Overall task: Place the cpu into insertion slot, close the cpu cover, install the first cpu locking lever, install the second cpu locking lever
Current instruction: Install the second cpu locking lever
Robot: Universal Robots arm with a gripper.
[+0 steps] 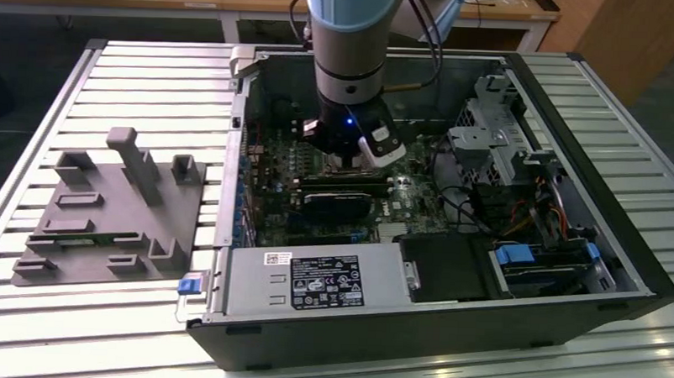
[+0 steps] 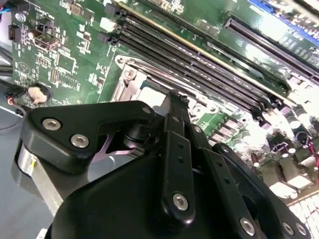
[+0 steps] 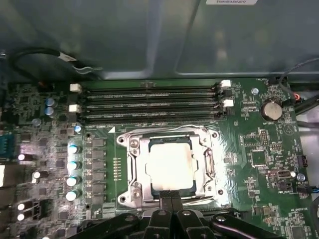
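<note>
Silver cpu cover point(image 3: 169, 167) lies shut over the cpu point(image 3: 168, 162) in the insertion slot point(image 3: 133, 169), per the first wrist view, with the clenched tool point(image 3: 171, 200) touching its near edge. Exterior view: tool point(image 1: 355, 160) low inside the computer case point(image 1: 559, 272) on the desk point(image 1: 150, 73).

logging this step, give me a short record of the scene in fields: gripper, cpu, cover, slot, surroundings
gripper: gripper shut, tips at the socket's edge, inside the computer case
cpu: cpu lies flat in the insertion slot
cover: cpu cover down around the chip
slot: on green motherboard, beside long black memory slots
surroundings: grey fixture block on the slatted table
</note>
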